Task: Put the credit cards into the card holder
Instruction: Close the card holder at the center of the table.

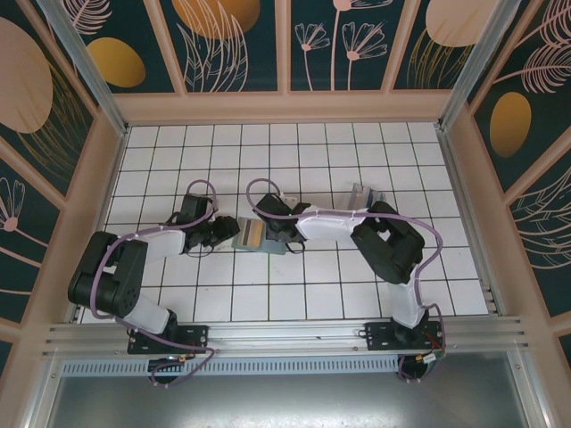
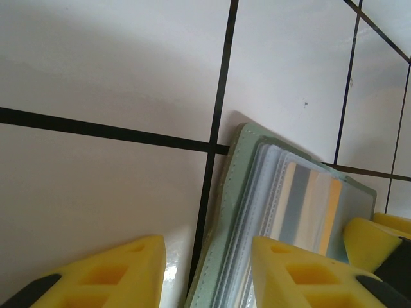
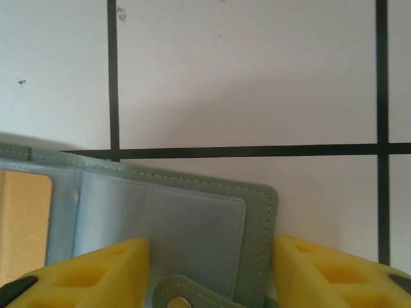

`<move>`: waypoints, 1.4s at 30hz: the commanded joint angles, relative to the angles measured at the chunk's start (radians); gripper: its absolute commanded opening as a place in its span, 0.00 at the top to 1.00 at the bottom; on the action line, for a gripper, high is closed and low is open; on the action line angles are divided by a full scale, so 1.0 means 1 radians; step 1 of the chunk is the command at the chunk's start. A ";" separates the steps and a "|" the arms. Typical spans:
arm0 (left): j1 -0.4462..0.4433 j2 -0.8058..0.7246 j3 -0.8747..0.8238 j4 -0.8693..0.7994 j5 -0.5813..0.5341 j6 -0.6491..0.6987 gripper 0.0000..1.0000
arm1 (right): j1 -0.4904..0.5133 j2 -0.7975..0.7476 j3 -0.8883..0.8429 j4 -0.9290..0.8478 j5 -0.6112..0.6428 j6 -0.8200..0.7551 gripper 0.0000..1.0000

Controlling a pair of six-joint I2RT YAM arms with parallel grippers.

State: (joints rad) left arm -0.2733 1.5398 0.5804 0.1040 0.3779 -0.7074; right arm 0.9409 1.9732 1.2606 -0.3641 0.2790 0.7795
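Observation:
The sage-green card holder (image 1: pixel 249 234) lies open and flat on the tiled floor between my two grippers, tan inside showing. My left gripper (image 1: pixel 225 237) is open over its left edge. In the left wrist view (image 2: pixel 205 244) one yellow finger sits over bare tile and the other over the card holder's (image 2: pixel 302 192) clear sleeves. My right gripper (image 1: pixel 270 234) is open at the other end. There (image 3: pixel 212 241) it straddles the card holder's (image 3: pixel 160 205) right flap and snap tab. Grey-blue and pale strips show inside the sleeves. I cannot tell whether they are the credit cards.
A clear plastic tray (image 1: pixel 361 196) stands on the tiles just behind the right forearm. Wooden walls close in the floor on the left, right and far sides. White tiles (image 1: pixel 294 152) stretch out behind both arms.

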 commanded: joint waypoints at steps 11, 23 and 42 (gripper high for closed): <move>-0.003 -0.003 -0.036 -0.070 0.036 0.006 0.62 | 0.006 -0.147 -0.128 -0.039 0.070 0.028 0.51; -0.004 -0.004 -0.042 -0.056 0.076 0.012 0.62 | 0.012 -0.215 -0.193 -0.062 0.073 0.118 0.51; -0.019 0.005 -0.032 -0.012 0.138 0.020 0.63 | -0.035 -0.313 -0.342 0.075 0.008 0.161 0.95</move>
State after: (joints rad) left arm -0.2810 1.5379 0.5632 0.1074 0.4641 -0.7074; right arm 0.9215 1.6985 0.9451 -0.3443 0.3088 0.9474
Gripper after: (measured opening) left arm 0.372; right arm 0.066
